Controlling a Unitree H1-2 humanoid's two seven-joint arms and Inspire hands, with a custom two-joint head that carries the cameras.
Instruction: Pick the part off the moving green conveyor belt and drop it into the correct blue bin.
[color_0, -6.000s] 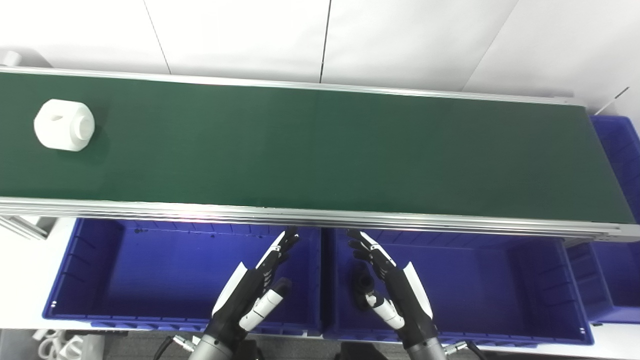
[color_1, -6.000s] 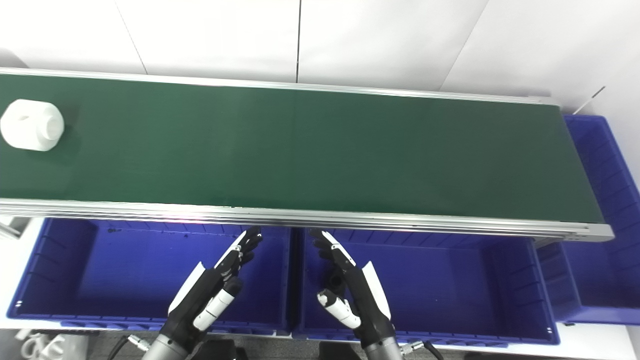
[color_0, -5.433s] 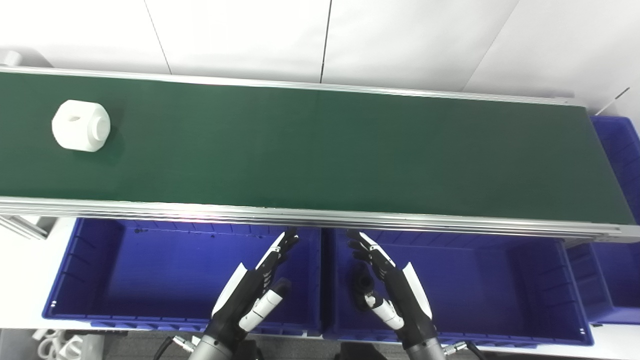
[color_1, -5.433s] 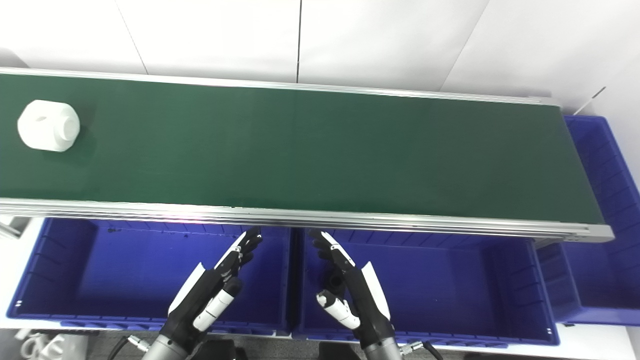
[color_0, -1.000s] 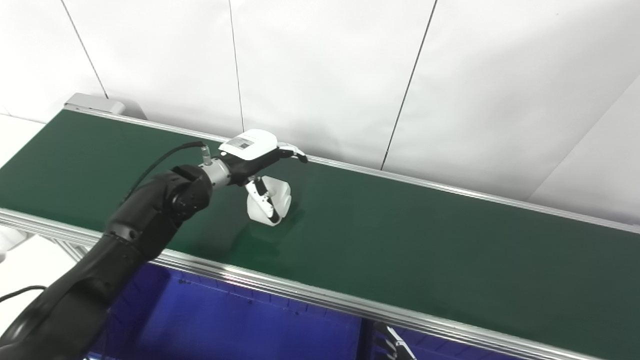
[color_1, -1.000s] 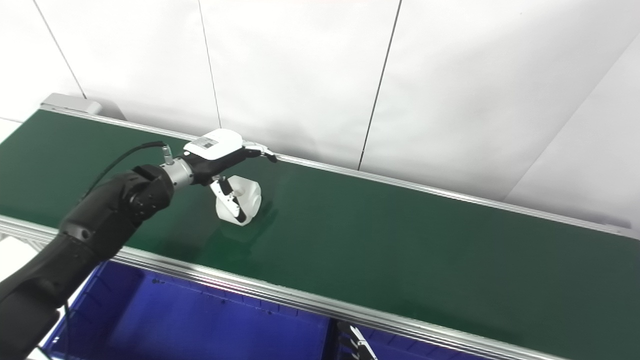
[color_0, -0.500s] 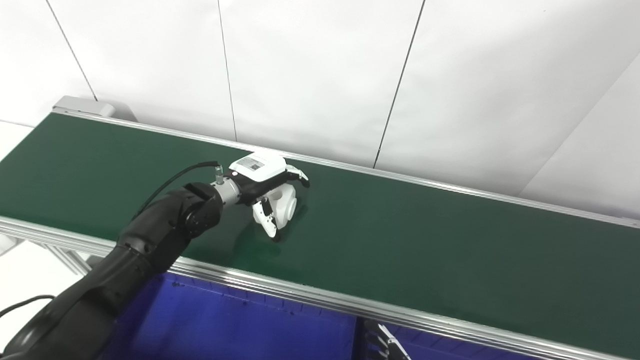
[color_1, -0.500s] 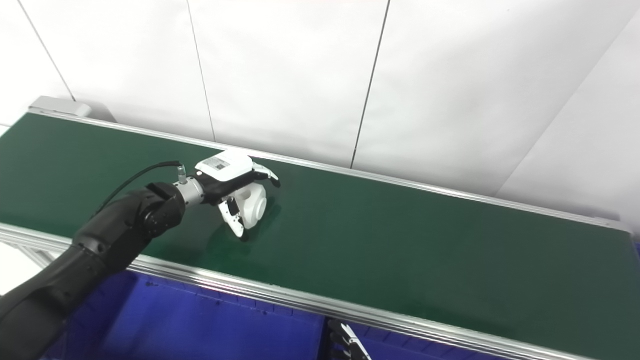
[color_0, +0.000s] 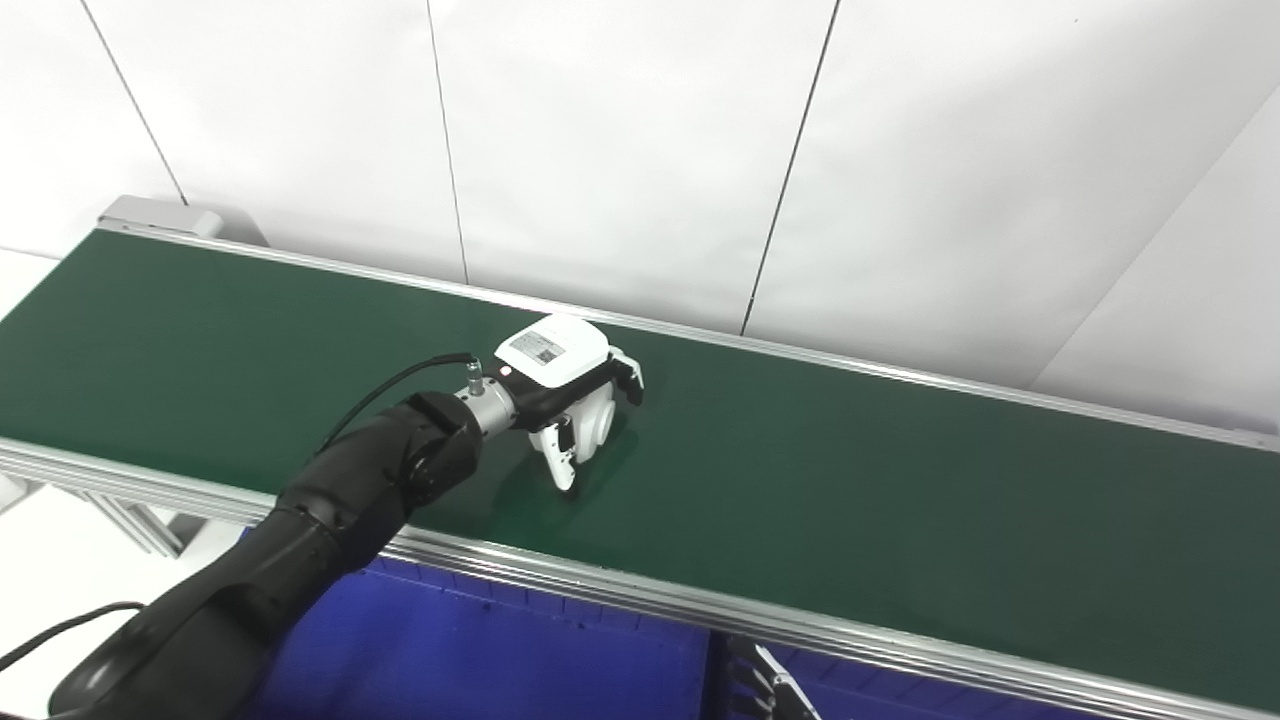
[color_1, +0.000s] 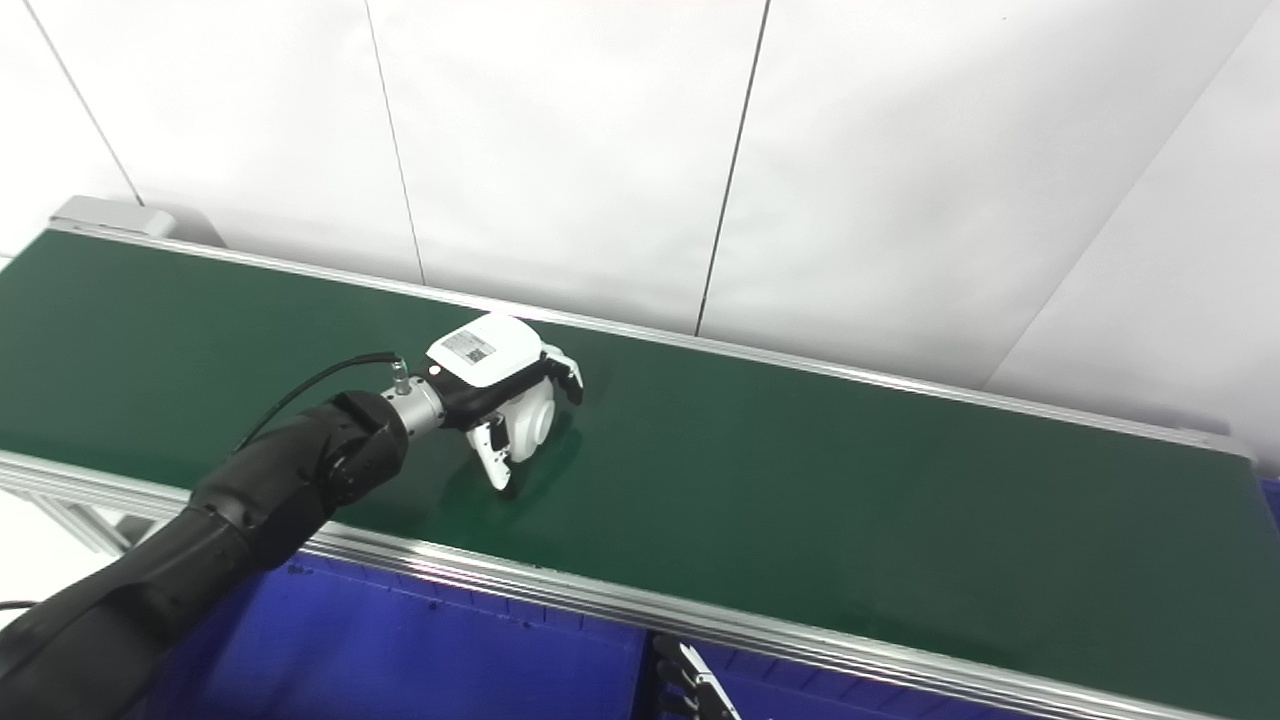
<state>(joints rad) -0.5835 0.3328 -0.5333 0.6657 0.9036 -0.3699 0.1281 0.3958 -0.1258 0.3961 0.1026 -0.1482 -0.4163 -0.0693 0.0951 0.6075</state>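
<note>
A white, round part rests on the green conveyor belt, a little left of the belt's middle. My left hand reaches over the belt and covers the part from above. Its fingers curl down the far side, and its thumb presses the near side, so the hand is shut on the part. Only the straight fingertips of my right hand show at the bottom edge, below the belt's near rail, with nothing in them.
The belt's silver near rail runs across in front of me. Below it lie a blue bin at left and the rim of a second blue bin at right. A white panelled wall stands close behind the belt.
The part has ridden rightward along the belt and my left hand has followed it. Over the last second the fingers and thumb have closed round the part. The camera has shifted.
</note>
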